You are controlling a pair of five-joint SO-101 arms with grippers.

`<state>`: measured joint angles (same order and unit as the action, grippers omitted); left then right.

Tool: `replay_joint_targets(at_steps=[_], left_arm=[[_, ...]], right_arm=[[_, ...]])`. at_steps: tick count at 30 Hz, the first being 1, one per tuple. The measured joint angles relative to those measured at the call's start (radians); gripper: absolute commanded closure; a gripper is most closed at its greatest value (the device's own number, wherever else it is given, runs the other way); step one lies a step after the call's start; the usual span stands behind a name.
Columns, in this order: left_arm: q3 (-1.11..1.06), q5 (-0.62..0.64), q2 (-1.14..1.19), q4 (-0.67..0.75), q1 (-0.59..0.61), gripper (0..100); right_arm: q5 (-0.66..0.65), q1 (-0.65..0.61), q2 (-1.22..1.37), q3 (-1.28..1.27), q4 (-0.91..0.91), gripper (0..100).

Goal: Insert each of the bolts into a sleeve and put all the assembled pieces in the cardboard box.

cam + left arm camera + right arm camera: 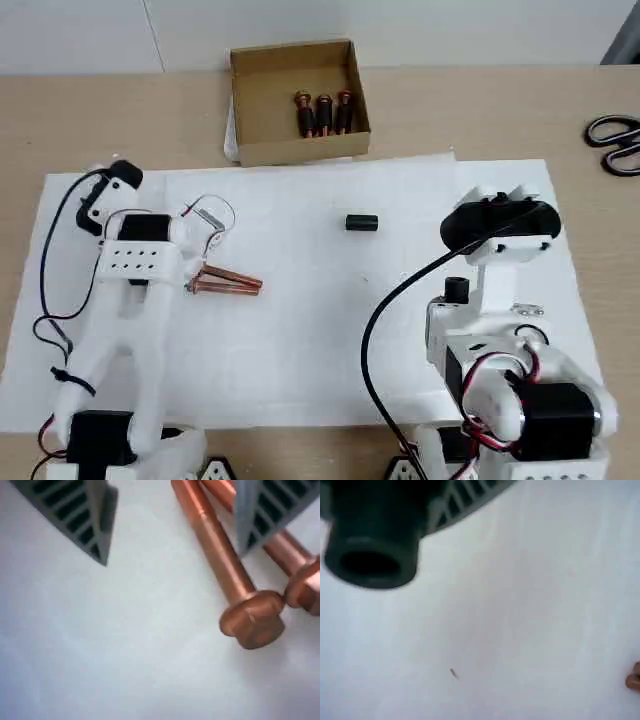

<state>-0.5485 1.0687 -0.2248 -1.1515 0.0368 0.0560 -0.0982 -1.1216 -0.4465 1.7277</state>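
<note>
Two copper bolts lie side by side on the white sheet. My left gripper stands open just over them, low to the sheet. One bolt lies between its fingers and the other bolt is partly behind one finger. My right gripper is shut on a black sleeve, held above the sheet at the right. Another black sleeve lies loose mid-sheet. The cardboard box at the back holds three assembled pieces.
Black scissors lie on the wooden table at the far right. The sheet's front edge runs close to both arm bases. Bare sheet stretches between the bolts and the right arm.
</note>
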Motion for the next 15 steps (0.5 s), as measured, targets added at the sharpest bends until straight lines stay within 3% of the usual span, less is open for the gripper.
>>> replay_joint_targets(at_steps=[8,15], left_arm=[[-0.043,-0.002,0.0,0.011,0.0,84],[-0.103,-0.002,0.0,0.034,-0.083,84]], right_arm=[[0.0,0.0,0.0,-0.003,0.0,99.5],[0.0,0.0,0.0,-0.003,0.0,99.5]])
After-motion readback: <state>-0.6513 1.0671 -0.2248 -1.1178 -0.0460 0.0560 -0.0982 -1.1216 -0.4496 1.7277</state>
